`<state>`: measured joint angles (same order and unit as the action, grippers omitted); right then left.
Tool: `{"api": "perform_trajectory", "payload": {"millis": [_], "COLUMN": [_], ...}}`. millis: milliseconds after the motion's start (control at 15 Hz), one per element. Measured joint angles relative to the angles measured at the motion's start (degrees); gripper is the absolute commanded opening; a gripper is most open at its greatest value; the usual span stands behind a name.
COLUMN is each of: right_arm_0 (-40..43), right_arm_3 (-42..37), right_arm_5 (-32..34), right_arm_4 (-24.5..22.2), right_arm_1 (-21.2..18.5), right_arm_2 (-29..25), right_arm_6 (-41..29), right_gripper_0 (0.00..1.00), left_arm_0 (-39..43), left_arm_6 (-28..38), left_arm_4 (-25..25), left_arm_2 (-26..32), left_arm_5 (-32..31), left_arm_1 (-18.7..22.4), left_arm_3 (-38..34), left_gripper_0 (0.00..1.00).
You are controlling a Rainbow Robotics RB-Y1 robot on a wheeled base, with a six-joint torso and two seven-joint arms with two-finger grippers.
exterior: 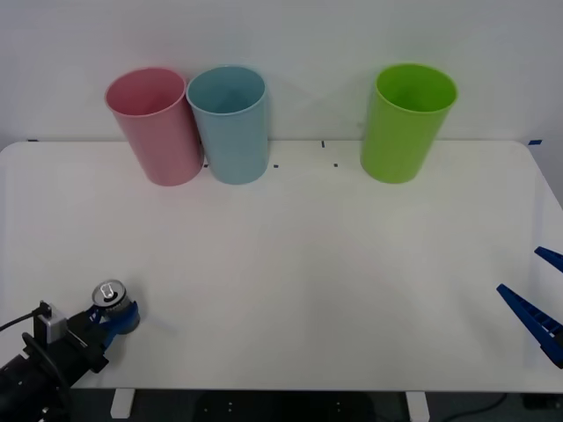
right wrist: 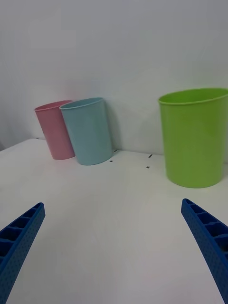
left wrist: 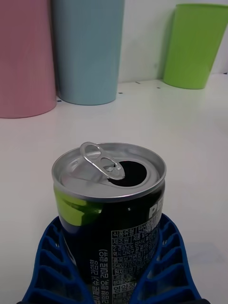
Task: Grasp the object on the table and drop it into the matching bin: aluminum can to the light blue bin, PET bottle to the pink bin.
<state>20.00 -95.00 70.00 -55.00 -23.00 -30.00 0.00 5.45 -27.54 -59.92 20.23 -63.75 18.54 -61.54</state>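
Left gripper (exterior: 119, 318) pinches the aluminum can (exterior: 111, 296) between its blue ribbed fingers (left wrist: 164, 259) at the near left corner of the white table (exterior: 308, 264). Its pull-tab is raised over an open mouth. Far back stand the pink bin (exterior: 156, 126), the light blue bin (exterior: 230, 123) touching it, and a green bin (exterior: 405, 121) well apart. Right gripper (exterior: 538, 305) waits spread open at the table's right edge.

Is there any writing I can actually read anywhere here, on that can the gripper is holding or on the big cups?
Aluminum can, large white lettering at the side: cut off by the curve, only "PE" shows.
Aluminum can, white panel of small Korean print with a few digits: partly readable, including "식품유형" and "제조원".
Pink bin, light blue bin, green bin: no writing.
Table: a few small dark marks, no text.
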Motion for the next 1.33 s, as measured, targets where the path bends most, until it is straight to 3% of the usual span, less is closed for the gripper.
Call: {"api": "perform_trajectory", "payload": {"millis": [800, 1333], "right_arm_0": [0.0, -0.01], "right_arm_3": [0.0, 0.0], "right_arm_5": [0.0, 0.0], "right_arm_4": [0.0, 0.0], "right_arm_1": [0.0, 0.0], "right_arm_2": [0.0, 0.0], "right_arm_6": [0.0, 0.01], "right_gripper_0": [1.0, 1.0], "left_arm_0": [0.08, -4.72], "left_arm_6": [1.89, 6.79], "left_arm_4": [7.68, 8.59], "left_arm_2": [3.14, -1.54], "left_arm_5": [-0.04, 8.72], "left_arm_1": [0.0, 0.0], "left_arm_3": [-5.58, -13.14], "left_gripper_0": [0.0, 0.0]}}
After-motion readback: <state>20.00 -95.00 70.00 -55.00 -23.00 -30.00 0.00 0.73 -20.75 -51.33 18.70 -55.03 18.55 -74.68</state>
